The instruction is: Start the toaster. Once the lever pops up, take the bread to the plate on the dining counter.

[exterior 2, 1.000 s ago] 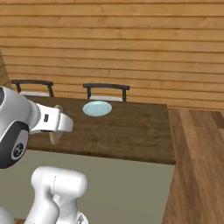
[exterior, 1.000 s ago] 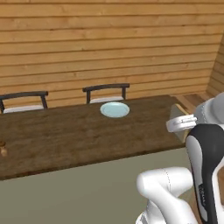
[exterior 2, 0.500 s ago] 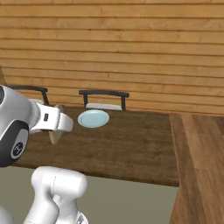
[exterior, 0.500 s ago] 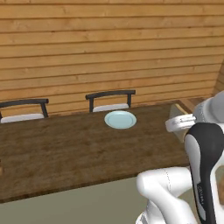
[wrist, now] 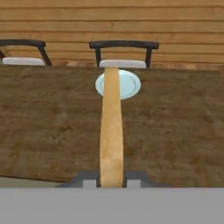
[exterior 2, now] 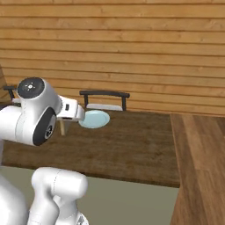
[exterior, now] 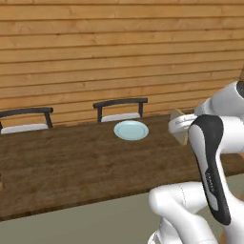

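1. You have a plank wall [exterior: 119, 52] of horizontal light wood boards running across the back.
2. Against that wall stands a dark-framed chair [exterior: 120, 108] with a pale seat, backrest facing you.
3. A second, similar chair [exterior: 26, 119] stands along the same wall, to the first chair's left.

left base view: looked forward and down from behind the arm's left, across the dining counter [exterior: 71, 167].
right base view: same counter, from the right.
hand view: looked low along the counter.
shared: the plate [exterior: 131, 130], wooden wall.
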Robot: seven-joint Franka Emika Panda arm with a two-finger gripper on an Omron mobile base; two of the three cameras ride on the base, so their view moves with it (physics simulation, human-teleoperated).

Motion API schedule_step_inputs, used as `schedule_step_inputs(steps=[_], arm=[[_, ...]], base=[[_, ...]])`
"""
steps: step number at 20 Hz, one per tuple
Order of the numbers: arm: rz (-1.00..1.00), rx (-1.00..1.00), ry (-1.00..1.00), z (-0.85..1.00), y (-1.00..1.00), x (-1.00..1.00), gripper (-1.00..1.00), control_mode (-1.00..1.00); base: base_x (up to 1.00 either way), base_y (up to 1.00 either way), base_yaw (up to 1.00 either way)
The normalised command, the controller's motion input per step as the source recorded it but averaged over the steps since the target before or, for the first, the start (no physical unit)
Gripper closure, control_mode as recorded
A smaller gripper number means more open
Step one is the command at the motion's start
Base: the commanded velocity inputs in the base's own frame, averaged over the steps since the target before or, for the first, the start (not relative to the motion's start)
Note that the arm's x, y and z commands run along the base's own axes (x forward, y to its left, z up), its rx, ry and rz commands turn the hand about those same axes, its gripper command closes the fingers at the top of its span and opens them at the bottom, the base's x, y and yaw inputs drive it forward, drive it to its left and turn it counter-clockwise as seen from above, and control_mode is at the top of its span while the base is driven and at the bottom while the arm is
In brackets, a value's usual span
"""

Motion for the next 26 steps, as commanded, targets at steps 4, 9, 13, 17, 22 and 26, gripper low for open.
schedule_step_inputs(steps=[4, 9, 13, 17, 22, 26], arm=[[0.2, 0.12, 0.16, -0.26, 0.0, 1.0, 1.0, -1.0], [0.18, 0.07, 0.14, -0.38, 0.0, 1.0, 1.0, -1.0], [0.13, 0.01, 0.08, -0.32, 0.0, 0.96, 1.0, -1.0], [0.07, 0.0, 0.0, -0.37, 0.02, 0.58, 1.0, -1.0], [0.06, 0.0, 0.0, -0.33, 0.0, 0.51, 1.0, -1.0], [0.04, 0.0, 0.0, -0.3, 0.03, 0.42, 1.0, -1.0]], base=[[0.0, 0.0, 0.0], [0.0, 0.0, 0.0], [0.0, 0.0, 0.0], [0.0, 0.0, 0.0], [0.0, 0.0, 0.0], [0.0, 0.0, 0.0]])
